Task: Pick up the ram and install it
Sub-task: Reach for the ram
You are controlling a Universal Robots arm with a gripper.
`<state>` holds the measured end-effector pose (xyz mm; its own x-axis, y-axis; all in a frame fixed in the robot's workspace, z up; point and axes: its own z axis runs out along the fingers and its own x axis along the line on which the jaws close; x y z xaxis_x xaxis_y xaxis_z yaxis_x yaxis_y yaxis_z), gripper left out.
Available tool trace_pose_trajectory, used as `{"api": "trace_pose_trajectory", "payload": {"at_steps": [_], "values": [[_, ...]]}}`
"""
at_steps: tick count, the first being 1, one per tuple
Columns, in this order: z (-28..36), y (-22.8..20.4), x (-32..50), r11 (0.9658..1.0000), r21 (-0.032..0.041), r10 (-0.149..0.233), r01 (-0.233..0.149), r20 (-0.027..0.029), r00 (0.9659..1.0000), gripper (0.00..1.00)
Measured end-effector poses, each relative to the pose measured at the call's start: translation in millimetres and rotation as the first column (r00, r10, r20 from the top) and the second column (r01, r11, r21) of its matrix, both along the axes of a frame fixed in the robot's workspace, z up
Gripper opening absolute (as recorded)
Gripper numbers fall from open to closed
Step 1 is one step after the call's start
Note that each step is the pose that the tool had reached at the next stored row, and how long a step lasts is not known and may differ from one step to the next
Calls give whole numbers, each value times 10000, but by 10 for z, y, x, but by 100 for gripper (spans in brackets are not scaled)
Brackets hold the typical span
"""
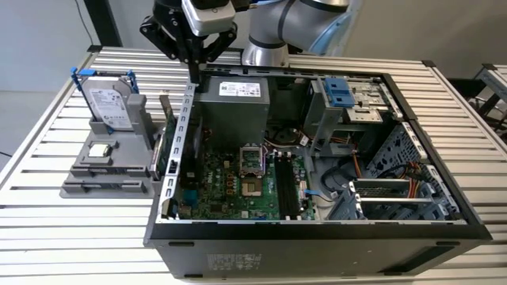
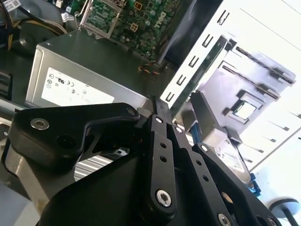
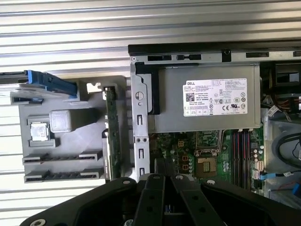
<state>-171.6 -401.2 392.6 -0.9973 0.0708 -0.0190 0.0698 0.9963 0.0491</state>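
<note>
Black gripper (image 1: 195, 61) closed and empty above the case wall (image 1: 184, 124), ram (image 1: 168, 138) at the front of the gray holder.

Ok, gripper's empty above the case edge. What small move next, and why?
Probably shift the gripper toward the exterior view's left and front, until it is over the ram. The ram stands on edge in the gray holder just outside the case wall, and the shut, empty gripper hangs above that wall, not above the ram.
</note>
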Motion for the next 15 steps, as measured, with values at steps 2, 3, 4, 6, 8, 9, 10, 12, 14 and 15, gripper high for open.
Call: {"api": "trace_pose_trajectory", "payload": {"at_steps": [2,3,4,6,8,9,10,12,14,15], "values": [[0,-4,-31,10000,-1,1,-1,0,10000,0],[0,-6,-48,10000,0,1,-1,0,10000,0],[0,-9,-65,10000,0,1,-1,0,10000,0],[0,-13,-102,10000,0,1,-1,0,10000,0],[0,-19,-139,10000,0,2,-2,0,10000,0],[0,-23,-160,10000,0,2,-2,0,10000,0],[0,-26,-184,10000,1,2,-2,0,10000,0],[0,-33,-231,10000,0,2,-2,0,10000,0],[0,-40,-280,10000,0,3,-3,1,10000,0],[0,-44,-305,10000,0,3,-3,0,10000,0]]}}
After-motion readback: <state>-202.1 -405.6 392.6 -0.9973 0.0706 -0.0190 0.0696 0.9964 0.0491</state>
